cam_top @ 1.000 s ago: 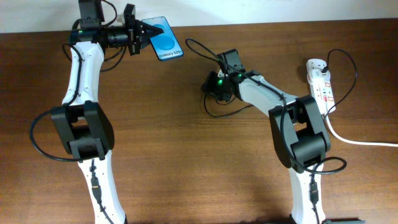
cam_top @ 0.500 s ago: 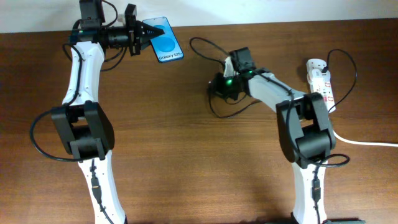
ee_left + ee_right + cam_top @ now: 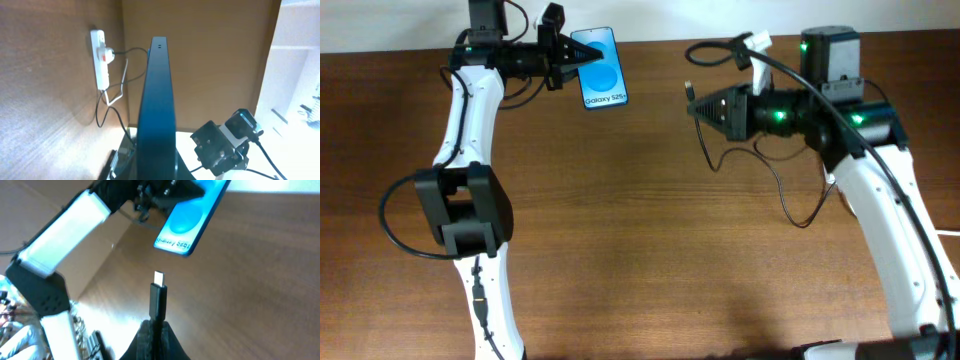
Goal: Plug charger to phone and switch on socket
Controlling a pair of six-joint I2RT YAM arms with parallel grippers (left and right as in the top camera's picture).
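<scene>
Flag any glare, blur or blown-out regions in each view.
Overhead: evenly lit and sharp, no glare. Left wrist: phone edge-on, dark and soft near the lens; the room at right is blown out white; sheen on the table. Right wrist: charger tip crisp, left arm behind it bright and slightly soft.

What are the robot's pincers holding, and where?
Left pincer: the phone, by a long edge. Right pincer: the charger, just behind its connector tip.

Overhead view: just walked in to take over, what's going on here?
The left tool grips the phone by one long edge. The right tool holds the charger near its connector tip, pointed toward the phone but apart from it. The phone is not plugged in yet, and neither tool is at the socket.
</scene>
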